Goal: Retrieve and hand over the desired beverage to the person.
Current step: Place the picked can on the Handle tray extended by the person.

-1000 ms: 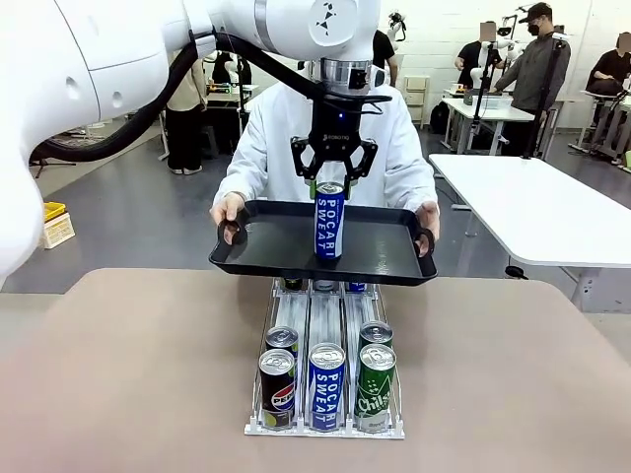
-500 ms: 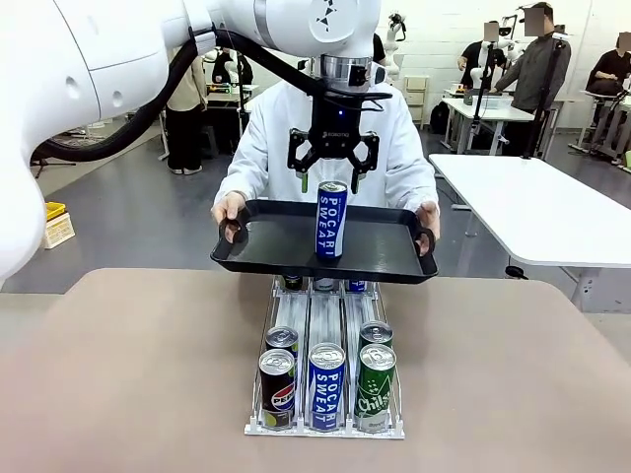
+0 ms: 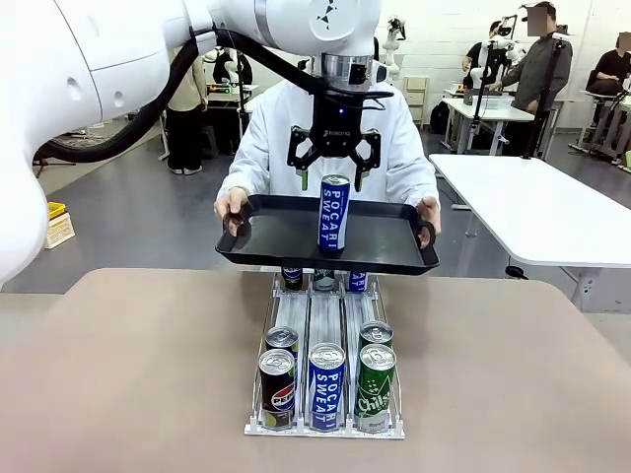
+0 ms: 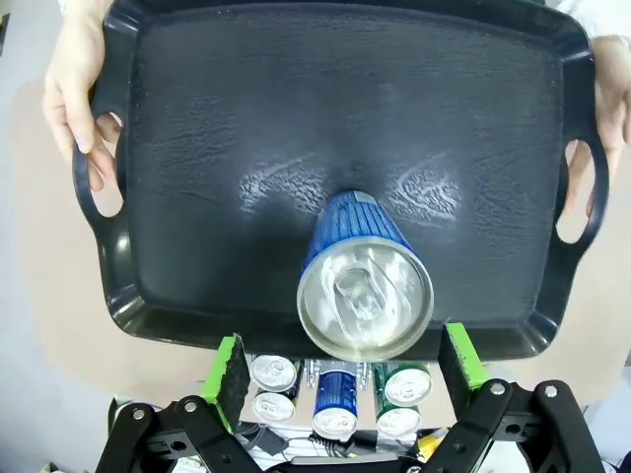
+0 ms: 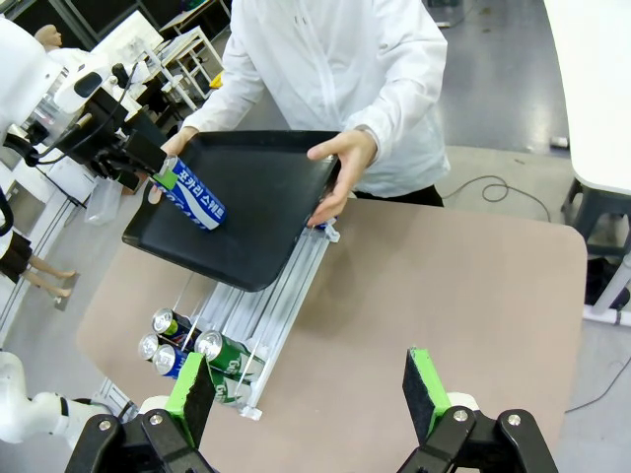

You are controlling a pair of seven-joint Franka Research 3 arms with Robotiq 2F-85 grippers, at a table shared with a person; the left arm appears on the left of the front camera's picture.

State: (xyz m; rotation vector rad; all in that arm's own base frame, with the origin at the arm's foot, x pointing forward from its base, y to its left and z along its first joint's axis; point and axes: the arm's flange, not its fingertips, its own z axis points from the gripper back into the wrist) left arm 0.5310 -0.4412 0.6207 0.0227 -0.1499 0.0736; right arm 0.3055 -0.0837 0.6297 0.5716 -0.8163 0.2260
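A blue Pocari Sweat can (image 3: 332, 214) stands upright on a black tray (image 3: 276, 236). The person (image 3: 266, 138) in a white jacket holds the tray by both handles over the table's far edge. My left gripper (image 3: 332, 182) hangs open just above the can, its green pads apart on either side of the can's top. Looking down from the left wrist, the can (image 4: 363, 296) stands free between the open pads (image 4: 229, 367), touched by neither. My right gripper (image 5: 309, 392) is open and holds nothing, high over the table. From there the can (image 5: 187, 194) and tray (image 5: 261, 207) show farther off.
A clear rack (image 3: 325, 335) on the table holds several cans in three lanes: Pepsi (image 3: 277, 388), Pocari Sweat (image 3: 326, 384), green Chilsung (image 3: 375, 386). It sits under the tray's near edge. White tables (image 3: 532, 212) and other people stand farther back on the right.
My left gripper has opened and let go of the can, then risen slightly. The can stays upright on the tray, which the person has lifted a little.
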